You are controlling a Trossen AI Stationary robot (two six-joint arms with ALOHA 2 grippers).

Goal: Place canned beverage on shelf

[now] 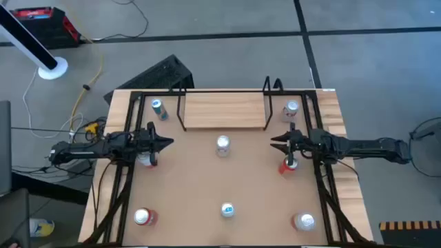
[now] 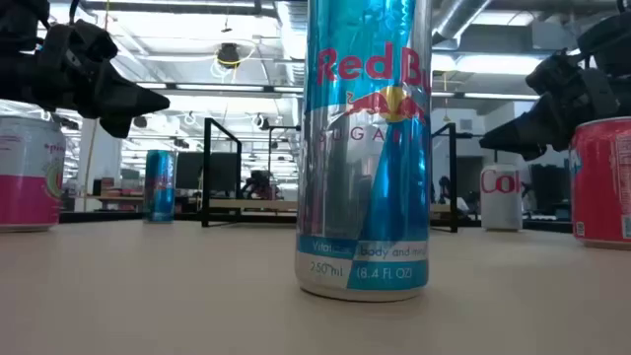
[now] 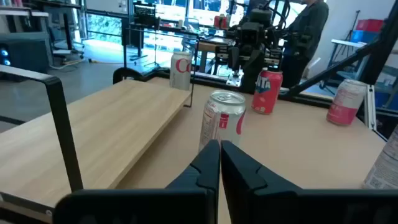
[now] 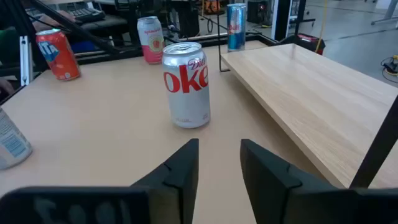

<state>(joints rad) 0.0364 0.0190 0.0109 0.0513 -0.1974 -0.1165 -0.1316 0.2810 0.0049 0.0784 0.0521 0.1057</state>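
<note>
1. nearest the overhead camera: the two arms, level with the table's [image 1: 207,200] middle. left hand [image 1: 165,144] pinched shut on nothing; right hand [image 1: 274,142] slightly parted, also empty. silver diet coke can [image 1: 222,145] upright between them, just in front of the shelf [image 1: 224,110], whose plank lies bare at the far edge. other cans scattered round the table; a red can [image 1: 287,165] directly under the right arm.

2. low view: tall blue-and-silver can [image 2: 365,148] filling the foreground, top cut off. both hands dark shapes hanging at the sides, fingers not readable here. shelf barely discernible behind the can.

3. left wrist view: closed fingers [image 3: 208,168] aimed at the silver can, plank alongside. person in dark clothing standing beyond the table, mostly blocked by the right arm.

4. right wrist view: narrow gap between fingers [image 4: 186,165], too tight for the diet coke can ahead. best to widen first, approach level at mid-height, close squarely on the can's sides, lift clear of the plank's lip, set down upright away from the black rod frame. far side of the can unseen from here, its footing on the table in plain view.
</note>
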